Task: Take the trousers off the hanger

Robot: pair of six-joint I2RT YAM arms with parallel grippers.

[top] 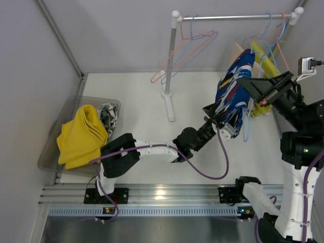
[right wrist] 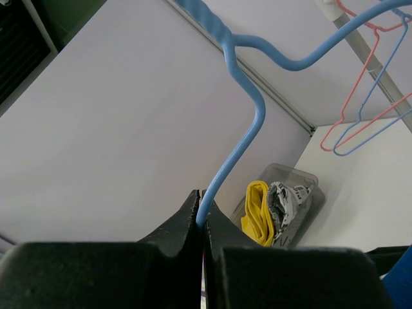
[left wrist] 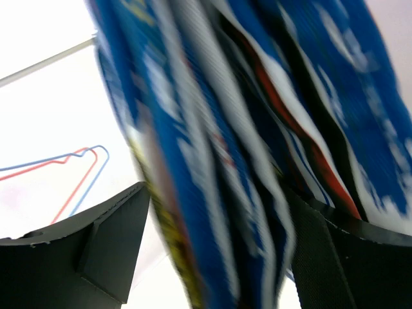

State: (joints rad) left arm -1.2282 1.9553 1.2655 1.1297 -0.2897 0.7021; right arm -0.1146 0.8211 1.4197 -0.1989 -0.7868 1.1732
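Left: a translucent plastic bin (top: 49, 152) holds folded plain yellow trousers (top: 81, 136) and crumpled black-and-white print trousers (top: 108, 117). Centre: the left gripper (left wrist: 219, 257) straddles the draped blue trousers (top: 234, 86), patched white and red. The cloth fills its jaws, but whether it is pinched cannot be told. Right: the right gripper (right wrist: 201, 207) is clamped on a thin blue wire hanger (right wrist: 241, 135).

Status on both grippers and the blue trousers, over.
Left gripper straddling blue trousers, grip unclear. Right gripper shut on blue hanger. Trousers not yet off hanger. No obstruction seen.
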